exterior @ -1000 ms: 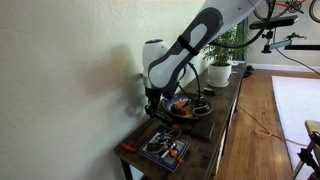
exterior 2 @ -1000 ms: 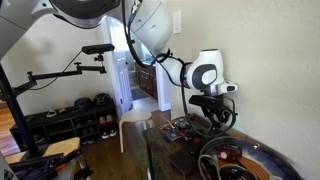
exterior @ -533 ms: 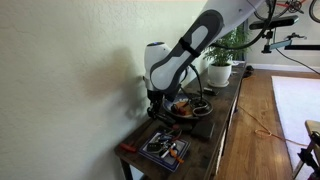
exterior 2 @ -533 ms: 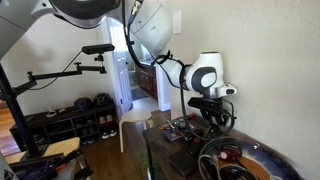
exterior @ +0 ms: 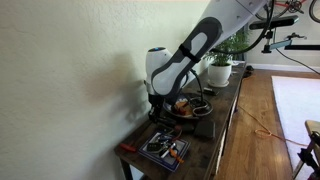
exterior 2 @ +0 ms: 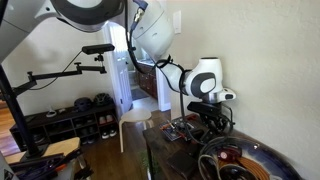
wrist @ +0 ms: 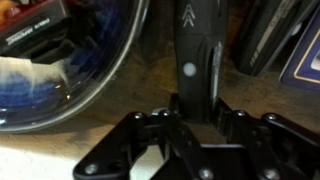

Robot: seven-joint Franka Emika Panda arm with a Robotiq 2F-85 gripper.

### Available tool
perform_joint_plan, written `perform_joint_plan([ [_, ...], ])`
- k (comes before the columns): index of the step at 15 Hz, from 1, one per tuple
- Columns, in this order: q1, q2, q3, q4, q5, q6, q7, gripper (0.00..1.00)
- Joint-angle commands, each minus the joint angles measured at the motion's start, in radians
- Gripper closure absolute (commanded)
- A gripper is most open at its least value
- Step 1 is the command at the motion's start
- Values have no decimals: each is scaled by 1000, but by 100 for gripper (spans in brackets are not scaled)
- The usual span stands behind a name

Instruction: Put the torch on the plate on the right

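In the wrist view the black torch (wrist: 197, 48) lies on the wooden tabletop and runs straight away from my gripper (wrist: 197, 112). The fingers sit tight against both sides of its near end, shut on it. The plate (wrist: 118, 70), a round dark glossy dish with a raised rim, is just left of the torch and holds several items. In both exterior views the gripper (exterior: 156, 113) (exterior 2: 213, 122) is low over the table, between the tray and the plate (exterior 2: 262, 152). The torch is hidden behind the gripper there.
A square dark tray of orange-handled tools (exterior: 165, 149) sits at the table's near end and shows at the wrist view's right edge (wrist: 290, 40). A potted plant (exterior: 220, 66) stands at the far end. The wall runs along one side of the narrow table (exterior: 222, 118).
The arm has sunk slightly, bringing the gripper lower over the table. The tray and the plate have not moved.
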Motion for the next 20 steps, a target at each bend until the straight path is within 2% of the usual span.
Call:
perform_joint_plan([
  [1,-7,26,6,26,0,20,-17,90],
  [3,-4,33,6,41,0,19,-14,88],
  [4,-3,38,6,51,1,16,-13,42],
  [5,-2,40,6,58,-1,15,-15,41],
  [11,9,-5,2,31,-5,-8,-6,4],
  [13,10,-23,0,13,-4,-24,-1,0],
  [20,8,-62,1,-28,0,-38,2,0],
])
